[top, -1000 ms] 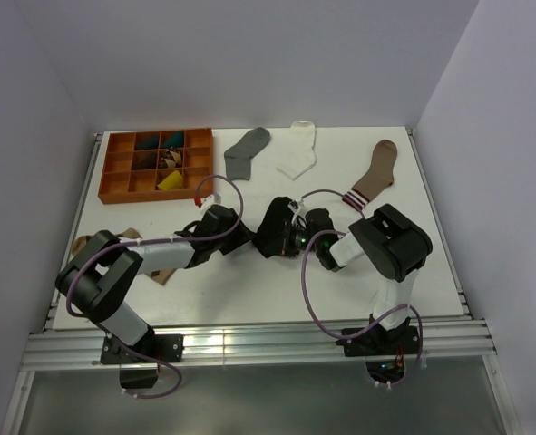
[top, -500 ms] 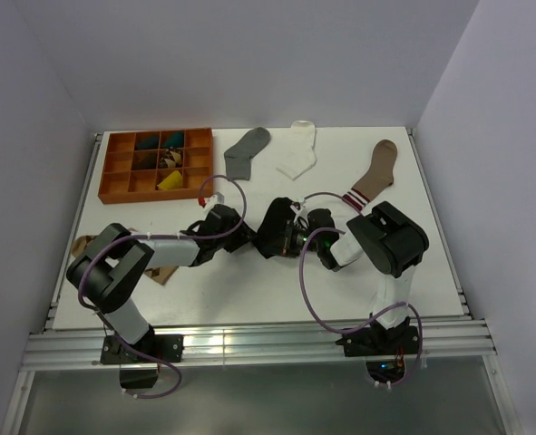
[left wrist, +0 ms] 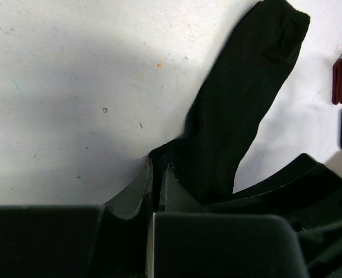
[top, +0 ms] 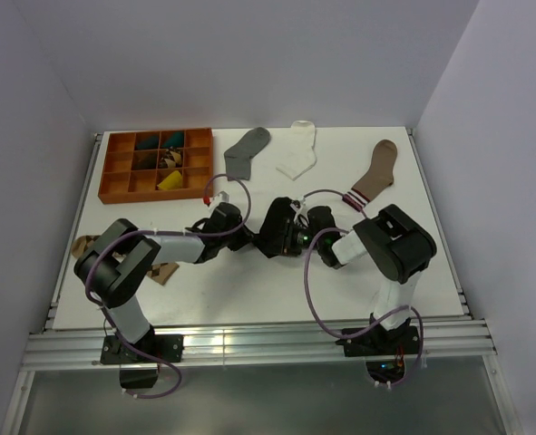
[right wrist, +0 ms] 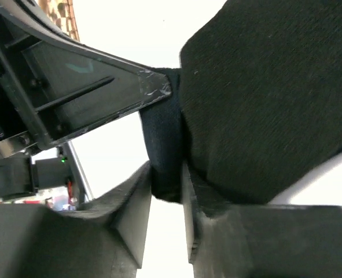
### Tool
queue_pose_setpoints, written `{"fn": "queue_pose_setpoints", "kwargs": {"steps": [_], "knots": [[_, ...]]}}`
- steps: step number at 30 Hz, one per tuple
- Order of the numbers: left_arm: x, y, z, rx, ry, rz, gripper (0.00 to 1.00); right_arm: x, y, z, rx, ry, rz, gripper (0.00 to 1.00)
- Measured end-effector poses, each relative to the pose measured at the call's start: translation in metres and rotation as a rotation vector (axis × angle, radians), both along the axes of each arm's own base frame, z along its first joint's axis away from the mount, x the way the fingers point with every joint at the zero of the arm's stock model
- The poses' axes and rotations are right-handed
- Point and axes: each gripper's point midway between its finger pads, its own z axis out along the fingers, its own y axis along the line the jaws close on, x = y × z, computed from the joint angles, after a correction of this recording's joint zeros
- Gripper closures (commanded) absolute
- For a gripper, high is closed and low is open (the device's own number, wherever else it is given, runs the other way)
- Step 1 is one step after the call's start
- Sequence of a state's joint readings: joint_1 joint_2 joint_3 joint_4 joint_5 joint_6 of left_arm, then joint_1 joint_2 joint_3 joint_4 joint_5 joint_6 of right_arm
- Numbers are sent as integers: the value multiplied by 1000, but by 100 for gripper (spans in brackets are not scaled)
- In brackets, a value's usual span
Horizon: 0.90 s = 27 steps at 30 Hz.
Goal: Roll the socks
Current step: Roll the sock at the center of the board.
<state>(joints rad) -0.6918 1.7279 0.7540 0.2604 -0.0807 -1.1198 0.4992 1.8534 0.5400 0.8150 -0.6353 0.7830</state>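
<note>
The black sock [top: 277, 228] lies bunched at mid-table between my two grippers. In the left wrist view it stretches up and to the right [left wrist: 240, 104], and my left gripper [left wrist: 159, 165] is shut on its near corner. My left gripper [top: 245, 237] comes in from the left and my right gripper [top: 295, 237] from the right. In the right wrist view my right gripper [right wrist: 166, 174] has its jaws apart, with a fold of the black sock [right wrist: 263, 98] still lying between the fingertips. The grey sock [top: 247, 149] and the white sock [top: 298, 152] lie flat at the back.
An orange compartment tray [top: 150, 196] with small items stands at the back left. A brown sock with a striped cuff [top: 374, 177] lies at the back right. A tan patterned sock [top: 86, 243] lies by the left edge, partly under the left arm.
My left gripper has slid a little right and shut on the black sock's corner. My right gripper's jaws have parted from their earlier pinch on the sock.
</note>
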Motion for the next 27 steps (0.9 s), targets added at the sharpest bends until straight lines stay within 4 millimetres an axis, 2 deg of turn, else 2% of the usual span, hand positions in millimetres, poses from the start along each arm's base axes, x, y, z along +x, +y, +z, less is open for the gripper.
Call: {"fn": "queue_pose_setpoints", "kwargs": {"steps": [2,5,9,13,20,27], "knots": [[-1,-1,0,8,4,-1,100,0,-4,4,-35,-15,-3,57],[0,-1,0,24,8,-1,100,4,-11,14,-110,-63,-12,51],[0,-1,1,45,6,-7,100,15,-16,37,-219,-185,-21,50],[-1,-2,1,69,1,-21,100,13,-11,55,-335,-348,14,48],[-2,-2,1,105,-8,-49,100,-4,2,44,-539,-540,134,48],[-2,-2,1,119,-6,-61,100,0,0,23,-706,-616,164,49]]}}
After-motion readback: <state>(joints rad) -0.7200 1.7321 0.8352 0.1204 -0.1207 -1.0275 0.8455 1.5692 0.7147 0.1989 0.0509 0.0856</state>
